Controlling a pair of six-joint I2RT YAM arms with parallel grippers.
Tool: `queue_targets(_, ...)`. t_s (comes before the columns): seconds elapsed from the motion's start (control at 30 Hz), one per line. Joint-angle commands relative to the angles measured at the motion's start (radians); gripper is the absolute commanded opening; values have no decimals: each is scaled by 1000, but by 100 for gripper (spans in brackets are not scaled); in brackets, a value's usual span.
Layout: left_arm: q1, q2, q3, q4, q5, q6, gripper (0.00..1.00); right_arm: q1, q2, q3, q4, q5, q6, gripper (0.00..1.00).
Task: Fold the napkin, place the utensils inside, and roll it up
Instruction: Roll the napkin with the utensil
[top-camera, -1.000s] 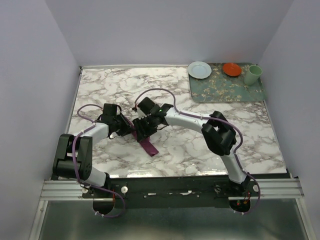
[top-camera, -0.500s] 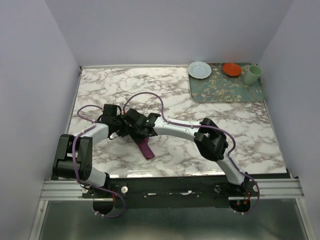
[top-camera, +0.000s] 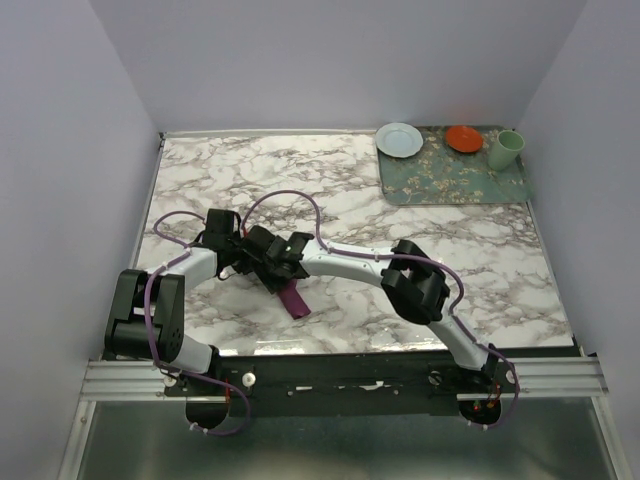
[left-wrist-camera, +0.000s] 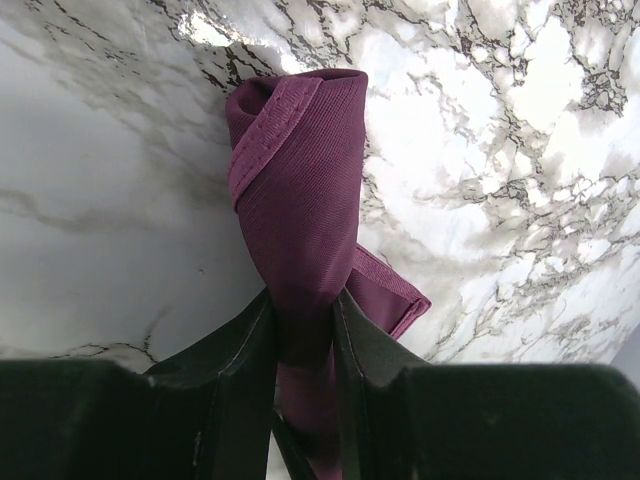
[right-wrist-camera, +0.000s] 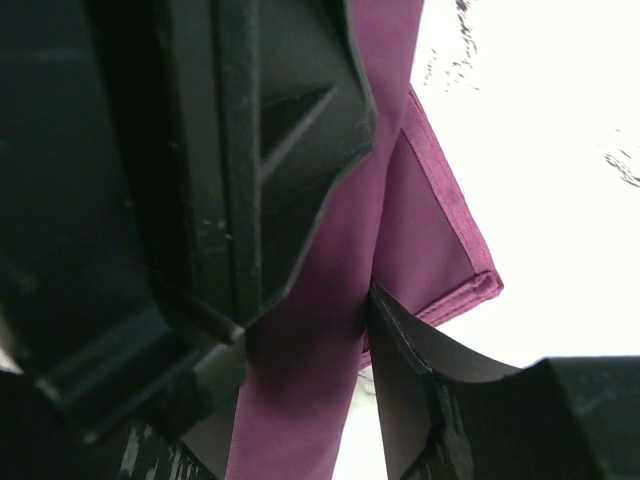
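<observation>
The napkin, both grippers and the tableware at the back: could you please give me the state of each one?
napkin: rolled into a tube, one corner flap sticking out.
left gripper: shut on the napkin roll.
right gripper: jaws astride the roll, grip unclear.
knife: not visible.
white plate: upright, empty, on the mat's corner.
orange dish: upright, on the mat.
green cup: standing upright.

even bright light, wrist views glary, mostly sharp

Napkin (left-wrist-camera: 300, 200) is a deep plum purple, totally plain. Desk (top-camera: 480, 260) is white marble with dark veins. Fingers (left-wrist-camera: 235, 380) are black.
</observation>
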Motion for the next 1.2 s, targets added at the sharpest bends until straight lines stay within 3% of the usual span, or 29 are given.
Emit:
queue_targets(0.0,-5,-7,-24,-27,-19,3,33,13,-42,30,-67,64,-9,59)
queue_targets(0.23,-5,-1,-24,-27,-20,5,33,13,-67,4,-53,32,14,60)
queue_targets(0.57,-5,1,-25,-23,-20,3,33,13,-48,-6,-13,-40,34,51)
queue_targets(0.97,-5,-4,-30,-20,-14,-6,33,13,47,-36,17,12,24,57)
queue_targets(1.13,-5,-7,-34,-20,-8,-8,34,10,64,-47,24,36,39,47)
queue_targets(1.17,-5,-13,-36,-20,-11,-5,35,6,64,-50,24,33,45,40)
